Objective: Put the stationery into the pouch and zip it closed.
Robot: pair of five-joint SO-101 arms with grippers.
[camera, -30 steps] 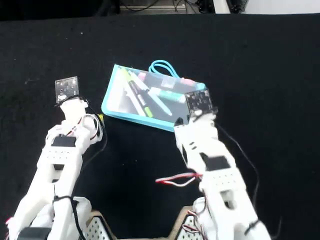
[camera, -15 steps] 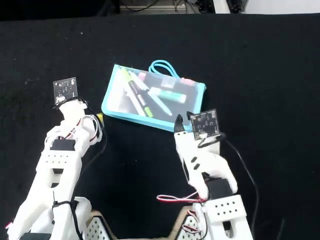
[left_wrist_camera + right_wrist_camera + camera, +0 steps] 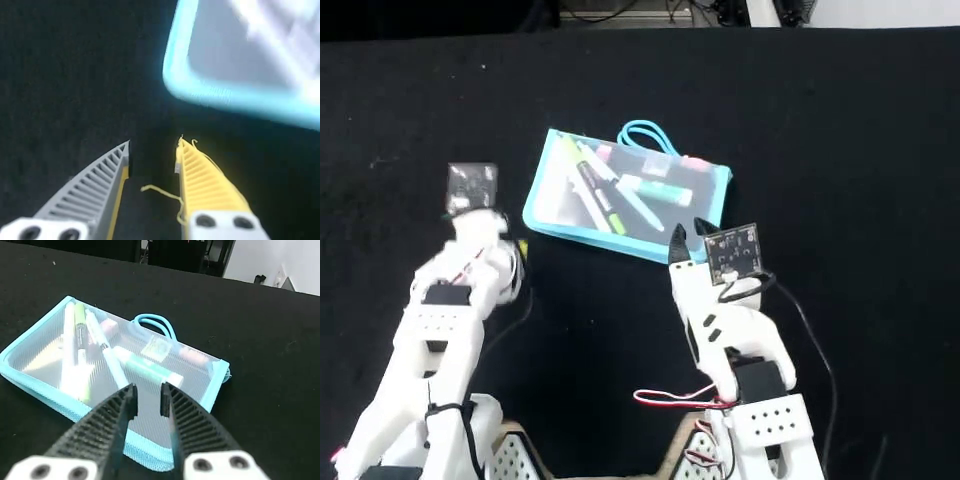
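A see-through pouch with a light blue border lies flat on the black table, with a blue loop at its far edge. Inside it lie pens, highlighters and a green-capped stick. My right gripper hovers just in front of the pouch's near right edge. In the right wrist view it is open by a narrow gap and holds nothing. My left gripper is open and empty, a short way from the pouch's near left corner. The left arm stands left of the pouch.
The black cloth covers the whole table, with free room all around the pouch. Red and white cables hang by the right arm's base. Dark furniture stands beyond the table's far edge.
The right arm has drawn back from over the pouch's right end to just in front of it. The left arm has shifted slightly right, toward the pouch.
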